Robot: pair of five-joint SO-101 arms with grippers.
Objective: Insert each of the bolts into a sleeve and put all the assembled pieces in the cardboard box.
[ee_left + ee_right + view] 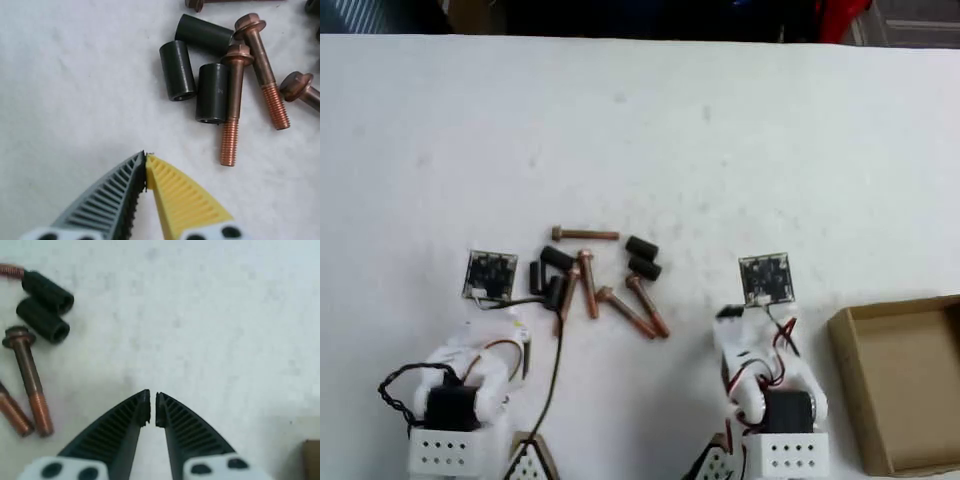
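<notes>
Several copper bolts (588, 283) and black sleeves (642, 257) lie loose in a cluster at the table's front centre. None of the bolts is inside a sleeve. The cardboard box (910, 385) stands at the front right with nothing visible inside. My left gripper (145, 159), with one grey and one yellow finger, is shut on nothing, a short way from three sleeves (177, 70) and a bolt (232, 102). My right gripper (152, 406), with black fingers, is shut on nothing over bare table. Two sleeves (44, 305) and a bolt (30, 377) lie off to its side.
The left arm (465, 390) sits at the front left of the cluster and the right arm (765, 385) between the cluster and the box. A black cable (555, 355) runs from the left arm toward the parts. White table stretches behind the cluster.
</notes>
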